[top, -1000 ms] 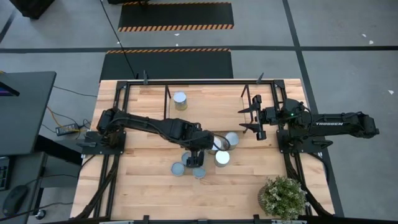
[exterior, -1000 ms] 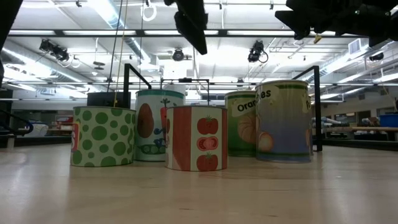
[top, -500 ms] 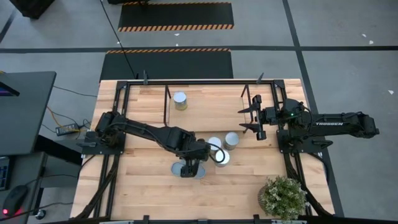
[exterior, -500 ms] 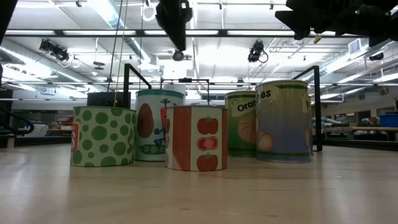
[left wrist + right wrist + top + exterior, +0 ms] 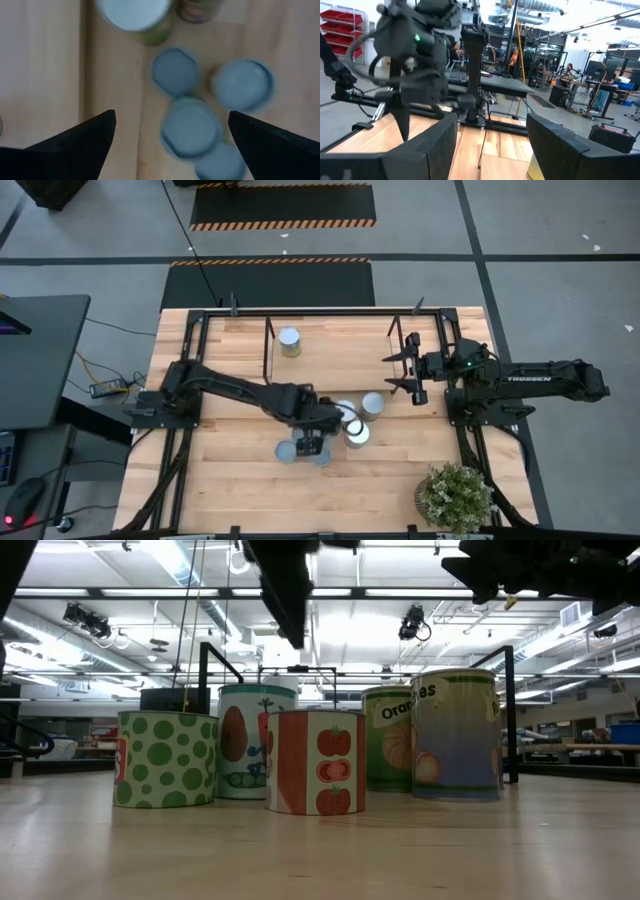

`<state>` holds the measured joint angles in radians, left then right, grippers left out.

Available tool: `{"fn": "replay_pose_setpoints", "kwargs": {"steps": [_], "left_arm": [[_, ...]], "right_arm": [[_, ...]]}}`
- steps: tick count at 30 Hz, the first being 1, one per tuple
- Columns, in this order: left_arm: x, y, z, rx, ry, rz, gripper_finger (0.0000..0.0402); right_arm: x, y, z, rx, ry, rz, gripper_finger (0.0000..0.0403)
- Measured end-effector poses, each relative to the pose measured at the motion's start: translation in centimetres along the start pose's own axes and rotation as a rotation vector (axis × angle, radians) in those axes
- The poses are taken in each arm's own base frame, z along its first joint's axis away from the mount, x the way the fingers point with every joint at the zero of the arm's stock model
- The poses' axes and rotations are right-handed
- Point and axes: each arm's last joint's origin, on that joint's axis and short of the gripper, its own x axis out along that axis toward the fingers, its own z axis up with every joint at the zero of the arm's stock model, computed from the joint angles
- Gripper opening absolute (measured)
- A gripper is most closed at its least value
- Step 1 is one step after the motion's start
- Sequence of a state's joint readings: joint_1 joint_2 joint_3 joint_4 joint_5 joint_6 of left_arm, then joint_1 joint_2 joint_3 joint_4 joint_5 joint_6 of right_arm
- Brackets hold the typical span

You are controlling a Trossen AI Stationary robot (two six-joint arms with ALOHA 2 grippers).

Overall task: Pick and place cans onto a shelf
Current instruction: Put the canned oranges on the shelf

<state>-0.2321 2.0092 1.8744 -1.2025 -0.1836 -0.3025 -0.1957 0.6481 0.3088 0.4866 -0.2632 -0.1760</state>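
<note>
Wooden table [image 5: 230,470] from above: your left pincer [image 5: 311,446] hangs over the group of cans [image 5: 350,425] near the middle, and one can [image 5: 289,340] stands apart inside the shelf [image 5: 268,340]. Your right pincer [image 5: 398,369] waits beside the shelf, fingers spread. At table level you see the tomato can [image 5: 315,762] in front, the dotted can [image 5: 166,758] beside it. In the left wrist view the fingers [image 5: 80,142] stand wide, holding nothing, above the grey-blue tops [image 5: 190,129].

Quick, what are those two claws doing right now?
Left gripper: open, empty, above the cluster of cans.
Right gripper: open, empty, raised beside the shelf.
</note>
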Motion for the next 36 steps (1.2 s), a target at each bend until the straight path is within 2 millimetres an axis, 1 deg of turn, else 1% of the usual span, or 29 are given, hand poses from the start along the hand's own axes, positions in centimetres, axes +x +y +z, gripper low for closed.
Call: {"fn": "replay_pose_setpoints", "kwargs": {"steps": [5, 7, 11, 14, 17, 20, 25, 27, 31, 36], "left_arm": [[2.2, 1.3, 1.1, 0.049, 0.011, 0.009, 0.0394], [2.8, 1.9, 1.5, 0.075, 0.007, -0.015, 0.0394], [3.6, 3.7, 2.4, 0.061, -0.014, -0.081, 0.0394], [3.9, 5.1, 2.9, 0.042, -0.035, -0.094, 0.0394], [4.4, 5.9, 3.5, 0.035, -0.065, -0.104, 0.0394], [5.3, 5.8, 3.9, 0.058, -0.085, -0.134, 0.0394], [7.2, 5.4, 3.9, 0.088, -0.041, -0.157, 0.0394], [7.8, 5.3, 4.2, 0.085, -0.053, -0.158, 0.0394], [8.4, 5.0, 4.7, 0.08, -0.097, -0.16, 0.0394], [8.6, 4.6, 4.8, 0.086, -0.103, -0.156, 0.0394]], "right_arm": [[0.1, 0.0, -0.1, 0.0, 0.003, 0.001, 0.0245], [0.1, 0.0, 0.0, 0.0, 0.0, 0.003, 0.0245], [0.1, 0.0, 0.0, -0.001, -0.001, 0.004, 0.0245], [0.1, 0.1, 0.0, -0.002, -0.001, 0.005, 0.0245], [0.1, 0.1, 0.0, -0.002, -0.001, 0.005, 0.0245], [0.1, 0.1, 0.0, -0.002, -0.001, 0.005, 0.0245], [0.1, 0.1, 0.0, -0.006, -0.002, 0.005, 0.0245], [0.1, 0.1, 0.0, -0.006, -0.002, 0.005, 0.0245], [0.1, 0.1, 0.0, -0.005, -0.002, 0.006, 0.0245], [0.1, 0.1, 0.0, -0.004, -0.005, 0.006, 0.0245]]}}
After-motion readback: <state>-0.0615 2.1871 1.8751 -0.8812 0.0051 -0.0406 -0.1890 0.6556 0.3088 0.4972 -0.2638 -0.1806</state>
